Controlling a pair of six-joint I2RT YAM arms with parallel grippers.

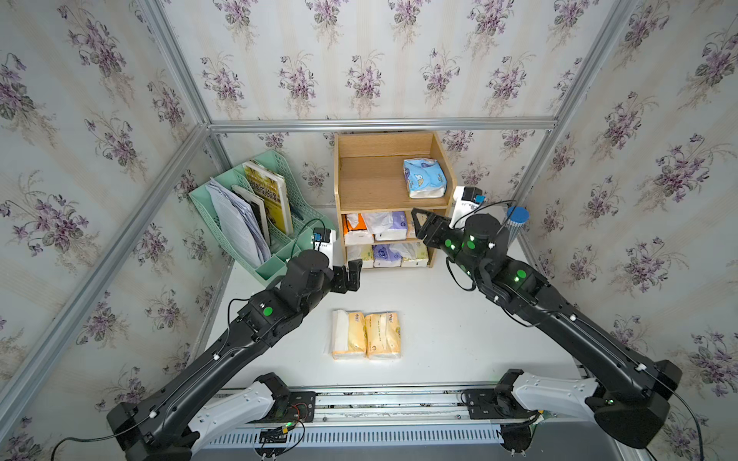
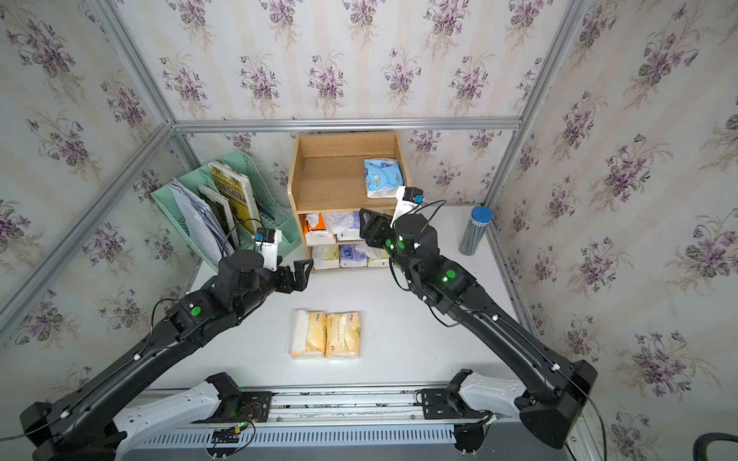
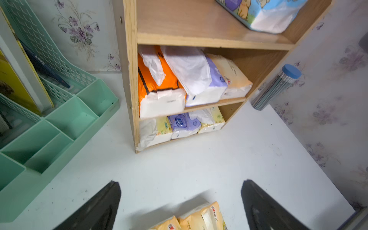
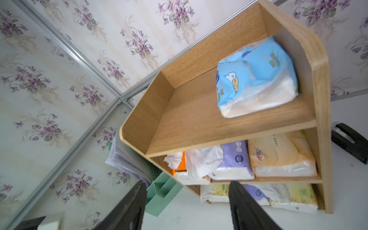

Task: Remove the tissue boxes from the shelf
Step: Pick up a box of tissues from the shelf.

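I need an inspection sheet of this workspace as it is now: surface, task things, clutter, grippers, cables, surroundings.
Surface: white table, two peach packs lying side by side.
Job's things: wooden shelf; light blue pack on top tier; three middle-tier packs, three bottom-tier packs.
Clutter: green file rack with papers; blue-capped tube.
Grippers: left gripper open, empty; right gripper open, empty, facing the shelf.
Cables: black loops at both wrists.
Surroundings: floral walls, aluminium frame.
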